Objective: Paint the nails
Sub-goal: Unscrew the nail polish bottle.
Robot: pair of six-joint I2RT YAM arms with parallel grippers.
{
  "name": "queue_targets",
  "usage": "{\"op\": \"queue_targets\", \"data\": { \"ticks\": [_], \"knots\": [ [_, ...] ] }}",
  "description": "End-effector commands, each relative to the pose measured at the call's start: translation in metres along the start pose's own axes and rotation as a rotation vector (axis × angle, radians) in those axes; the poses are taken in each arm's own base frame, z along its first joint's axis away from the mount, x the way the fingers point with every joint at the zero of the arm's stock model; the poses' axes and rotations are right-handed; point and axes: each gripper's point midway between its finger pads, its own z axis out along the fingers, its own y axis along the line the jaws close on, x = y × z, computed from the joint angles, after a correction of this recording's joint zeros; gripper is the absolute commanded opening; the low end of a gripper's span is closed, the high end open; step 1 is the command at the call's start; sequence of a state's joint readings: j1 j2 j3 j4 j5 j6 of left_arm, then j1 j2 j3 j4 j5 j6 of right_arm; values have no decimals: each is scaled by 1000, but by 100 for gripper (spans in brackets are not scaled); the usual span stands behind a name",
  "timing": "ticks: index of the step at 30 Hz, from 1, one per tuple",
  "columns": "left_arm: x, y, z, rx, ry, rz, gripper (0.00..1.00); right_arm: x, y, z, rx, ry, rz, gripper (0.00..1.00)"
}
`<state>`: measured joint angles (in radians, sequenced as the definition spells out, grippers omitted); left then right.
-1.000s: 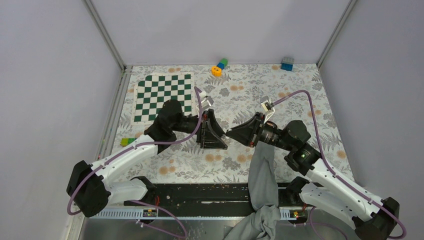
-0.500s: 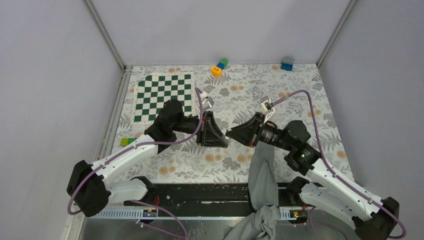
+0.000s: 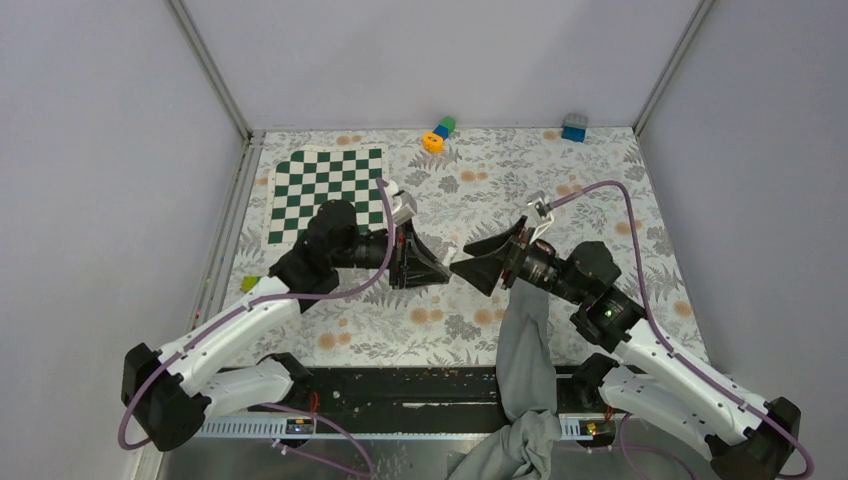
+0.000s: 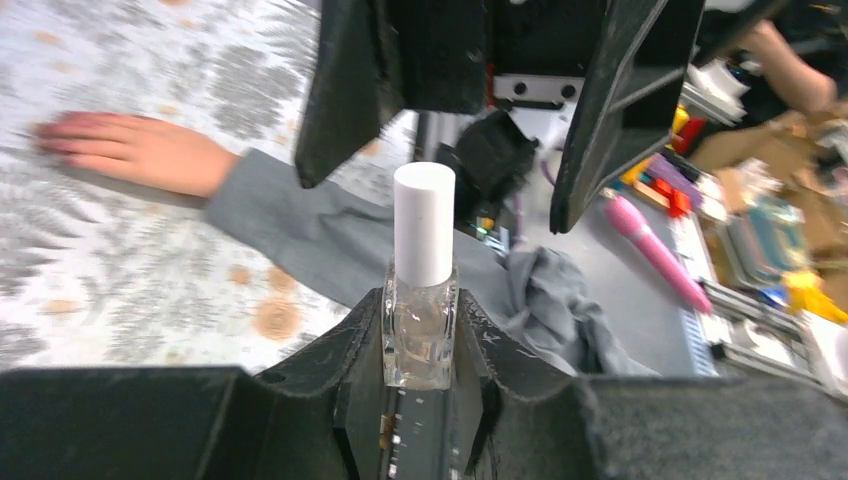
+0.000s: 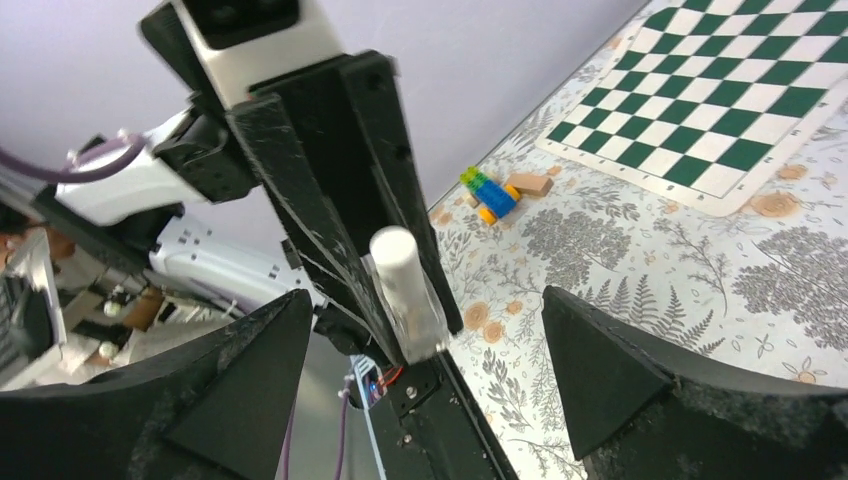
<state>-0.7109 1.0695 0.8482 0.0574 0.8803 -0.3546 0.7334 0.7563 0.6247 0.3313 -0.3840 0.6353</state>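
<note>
A small clear nail polish bottle with a white cap (image 4: 424, 225) stands upright between the fingers of my left gripper (image 4: 420, 305), which is shut on its glass body. My right gripper (image 5: 428, 298) faces it nose to nose, jaws wide open, one finger (image 4: 350, 90) on each side of the cap without touching it. The two grippers meet in mid-table, left gripper (image 3: 425, 262) against right gripper (image 3: 478, 264). A bare hand (image 4: 140, 150) with a grey sleeve (image 4: 320, 230) lies flat on the floral cloth; its nails (image 4: 52, 135) look reddish. From above the right arm hides the hand.
A green-and-white chessboard mat (image 3: 325, 195) lies at the back left. Small toy blocks (image 3: 438, 133) and a blue block (image 3: 574, 127) sit along the back wall, another block (image 3: 252, 284) by the left edge. The grey sleeve (image 3: 525, 350) crosses the near rail.
My right gripper has gone from shut to wide open around the cap. The left jaws have closed fully on the bottle, and the left arm has shifted a little left and back.
</note>
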Motion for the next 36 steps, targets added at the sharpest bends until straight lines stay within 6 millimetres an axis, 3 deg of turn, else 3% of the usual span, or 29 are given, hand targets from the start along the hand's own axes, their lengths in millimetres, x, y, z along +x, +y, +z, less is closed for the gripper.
{"op": "queue_targets", "data": {
  "ticks": [1, 4, 10, 15, 23, 31, 36],
  "knots": [
    [-47, 19, -16, -237, -113, 159, 0, -29, -1, -3, 83, -109, 48, 91],
    [-57, 32, -22, -348, -123, 176, 0, -36, -3, -3, 124, -123, 80, 85],
    [-43, 58, -25, -452, -77, 203, 0, -51, -6, -5, 184, -167, 106, 81],
    [-35, 58, -27, -452, -66, 202, 0, -52, -12, -1, 212, -177, 158, 70],
    [-23, 52, -20, -405, -39, 162, 0, -43, -12, 24, 191, -77, 129, 60],
    [-13, 58, -9, -377, -12, 93, 0, -34, -34, 27, 278, -61, 95, 64],
    [-11, 52, -2, -321, -37, 50, 0, -27, -31, 36, 276, -37, 110, 56]
  ]
}}
